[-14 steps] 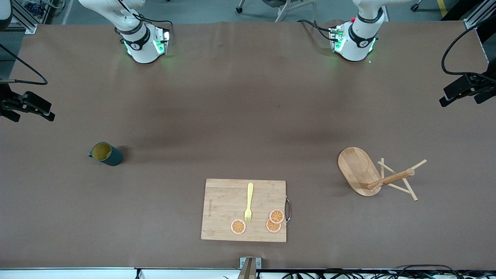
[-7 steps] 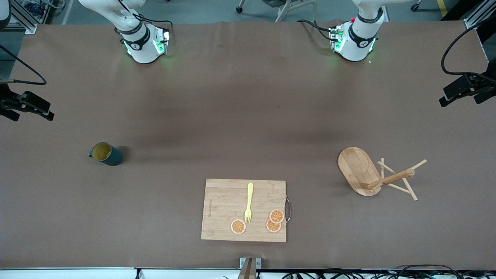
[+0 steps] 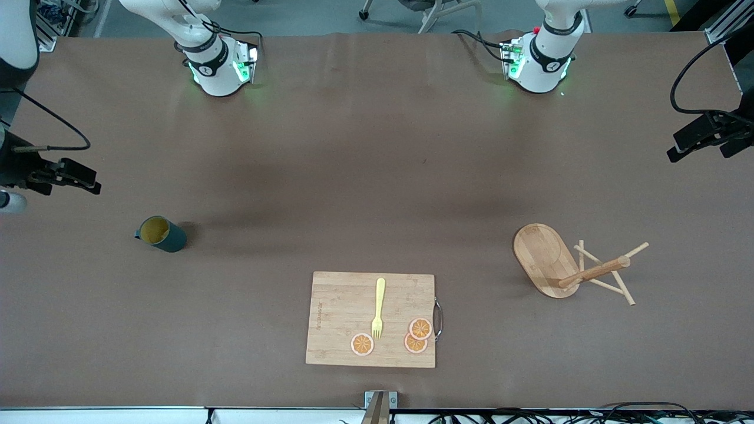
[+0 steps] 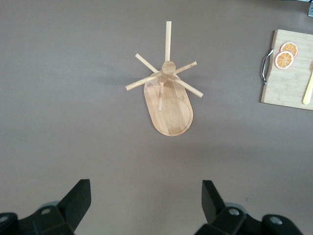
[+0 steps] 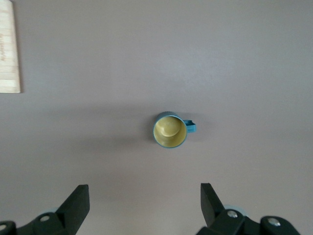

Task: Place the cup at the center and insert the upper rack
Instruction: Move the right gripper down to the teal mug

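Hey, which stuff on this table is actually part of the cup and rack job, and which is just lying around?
Part of the job:
- cup, upright, toward the right arm's end
- upper rack, toward the left arm's end
- right gripper, open above the cup
- left gripper, open above the upper rack

Just lying about:
- cutting board
- yellow fork on it
- three orange slices on it

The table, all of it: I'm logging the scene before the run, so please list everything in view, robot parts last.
cup: one, dark teal with yellow inside, upright toward the right arm's end.
upper rack: one, light wood, toward the left arm's end.
cutting board: one, bamboo, at the table's near edge, between them.
fork: one, yellow, on the board.
orange slices: three, on the board.
right gripper: open, above the cup.
left gripper: open, above the rack.
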You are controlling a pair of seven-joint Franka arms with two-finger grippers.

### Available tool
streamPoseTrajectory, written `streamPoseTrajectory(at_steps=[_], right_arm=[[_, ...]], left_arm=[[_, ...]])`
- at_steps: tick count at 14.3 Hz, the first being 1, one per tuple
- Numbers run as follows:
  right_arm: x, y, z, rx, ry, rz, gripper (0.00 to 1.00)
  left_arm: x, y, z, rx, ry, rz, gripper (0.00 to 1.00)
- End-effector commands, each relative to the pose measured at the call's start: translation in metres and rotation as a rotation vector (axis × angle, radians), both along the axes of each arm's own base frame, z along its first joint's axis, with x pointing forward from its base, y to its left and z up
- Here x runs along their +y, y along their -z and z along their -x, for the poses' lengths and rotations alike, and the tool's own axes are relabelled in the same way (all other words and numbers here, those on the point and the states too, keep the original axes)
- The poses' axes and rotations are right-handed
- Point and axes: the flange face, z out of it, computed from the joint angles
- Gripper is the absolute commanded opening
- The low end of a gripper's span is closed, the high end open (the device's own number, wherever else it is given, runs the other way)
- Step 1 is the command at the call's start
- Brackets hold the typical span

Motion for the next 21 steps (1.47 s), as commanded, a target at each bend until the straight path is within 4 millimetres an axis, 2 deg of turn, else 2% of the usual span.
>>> streamPoseTrajectory(at_steps=[1,4,6,9,12,15,18,21], right_arm=[[-0.014,0.013,-0.005,0.016,0.013,-0.002,1.00],[-0.008,0.051,-0.025,0.055,0.008,0.000,1.00],[-0.007,0.069,-0.030,0.080,-0.005,0.012,1.00],[0.005,0.109,-0.039,0.146,-0.013,0.013,1.00],[0.001,0.154,-0.040,0.226,-0.006,0.007,1.00],[-0.001,0.179,-0.038,0.265,0.002,-0.003,1.00],[0.005,0.215,-0.045,0.284,-0.009,0.002,1.00],[0.005,0.242,-0.035,0.317,-0.023,-0.003,1.00]], left_arm=[[-0.002,-0.005,0.002,-0.008,0.002,-0.013,1.00],[-0.002,-0.005,0.002,-0.008,0.000,-0.018,1.00],[-0.002,-0.005,0.002,-0.008,0.000,-0.018,1.00],[-0.003,-0.005,0.002,-0.009,0.003,-0.018,1.00],[-0.003,-0.005,0.002,-0.009,0.003,-0.018,1.00],[-0.003,-0.005,0.002,-0.009,0.003,-0.018,1.00],[-0.003,-0.005,0.002,-0.009,0.003,-0.018,1.00],[-0.003,-0.005,0.002,-0.008,0.001,-0.018,1.00]])
